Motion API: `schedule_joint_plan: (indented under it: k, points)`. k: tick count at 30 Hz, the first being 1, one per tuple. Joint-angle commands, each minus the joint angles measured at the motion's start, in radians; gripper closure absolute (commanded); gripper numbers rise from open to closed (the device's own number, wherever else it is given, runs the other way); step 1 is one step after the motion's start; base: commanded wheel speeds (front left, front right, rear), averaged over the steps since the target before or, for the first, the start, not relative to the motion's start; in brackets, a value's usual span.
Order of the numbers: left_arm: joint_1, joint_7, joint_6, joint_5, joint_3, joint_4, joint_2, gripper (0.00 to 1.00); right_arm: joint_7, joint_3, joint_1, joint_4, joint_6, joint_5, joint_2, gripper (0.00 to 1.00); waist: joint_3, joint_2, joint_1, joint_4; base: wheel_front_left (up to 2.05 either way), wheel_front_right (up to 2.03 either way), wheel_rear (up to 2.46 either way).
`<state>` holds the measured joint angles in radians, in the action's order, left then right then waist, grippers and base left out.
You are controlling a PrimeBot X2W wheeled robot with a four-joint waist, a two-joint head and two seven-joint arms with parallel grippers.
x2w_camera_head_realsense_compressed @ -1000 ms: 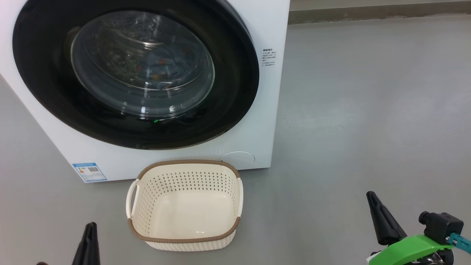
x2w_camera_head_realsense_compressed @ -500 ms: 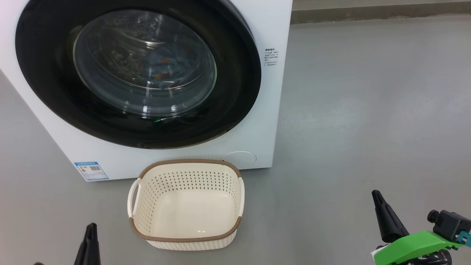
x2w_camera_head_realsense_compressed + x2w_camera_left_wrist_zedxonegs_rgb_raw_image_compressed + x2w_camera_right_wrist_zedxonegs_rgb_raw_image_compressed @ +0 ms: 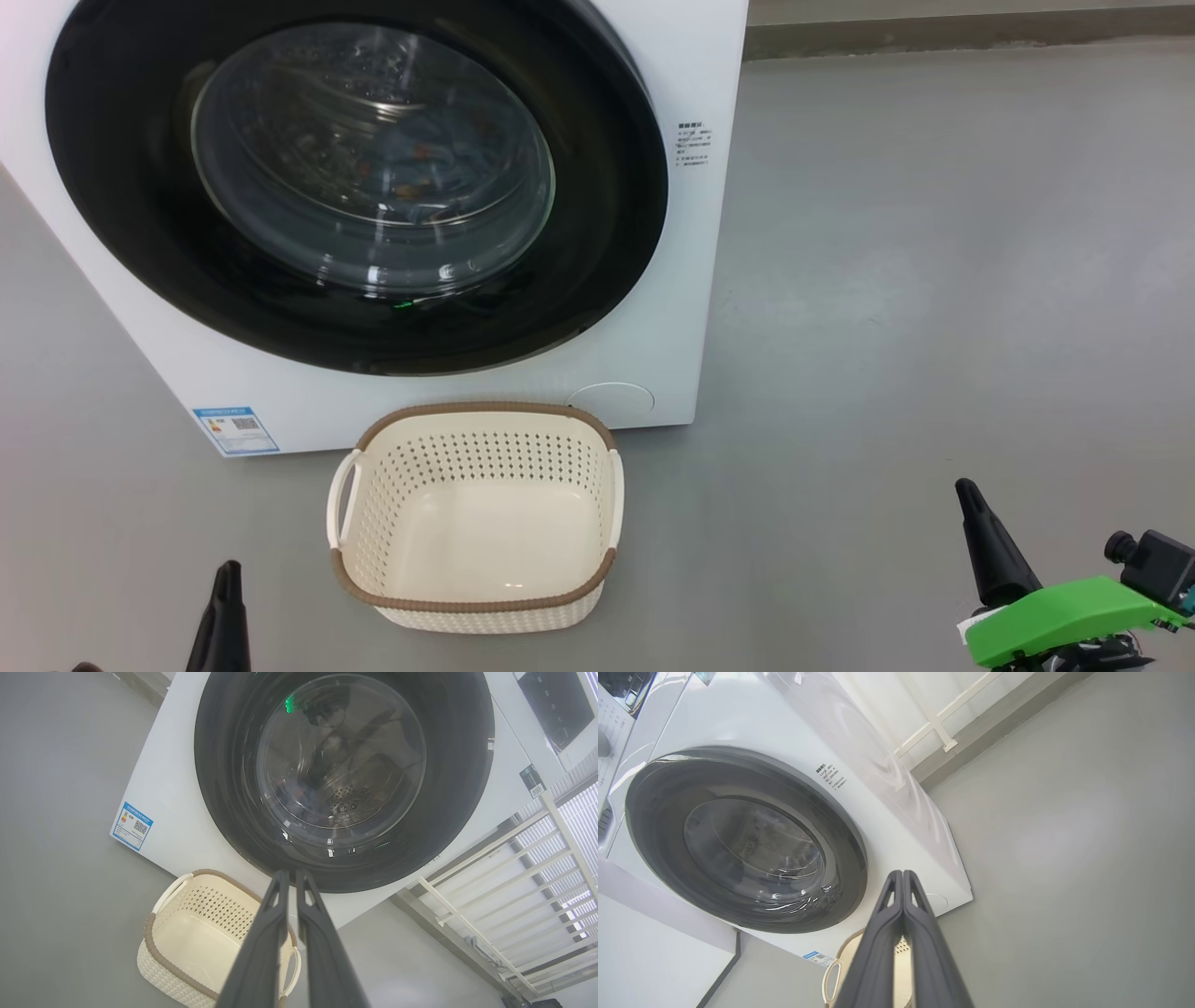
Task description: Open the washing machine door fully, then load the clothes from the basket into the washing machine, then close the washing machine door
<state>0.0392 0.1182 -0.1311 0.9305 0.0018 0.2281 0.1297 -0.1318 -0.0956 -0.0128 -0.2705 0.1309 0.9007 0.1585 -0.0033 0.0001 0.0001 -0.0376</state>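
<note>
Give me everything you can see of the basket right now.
The basket is a small cream-white plastic tub, rounded rectangular, with perforated walls, a woven-look outside, a brown braided rim and a loop handle on each side. It stands upright and empty on the grey floor, just in front of the washing machine, below its closed door. Whether its back rim touches the machine cannot be told. Nothing is gripping it.
</note>
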Motion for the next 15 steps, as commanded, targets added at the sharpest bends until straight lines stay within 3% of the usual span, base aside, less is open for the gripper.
schedule_joint_plan:
  k: [1,15]
  points:
    - [-0.049,-0.008,0.001,0.026,0.022,-0.015,0.005,1.0,0.007,0.004,-0.047,0.022,0.0,0.036,0.006,1.0,0.0,-0.0001,0.0,0.001,0.0,0.0,0.0]
    - [-0.07,-0.052,0.001,0.154,0.04,-0.008,-0.011,1.0,0.048,0.037,-0.057,0.022,0.0,0.173,-0.011,1.0,0.001,-0.0001,0.0,0.008,0.0,0.0,0.0]
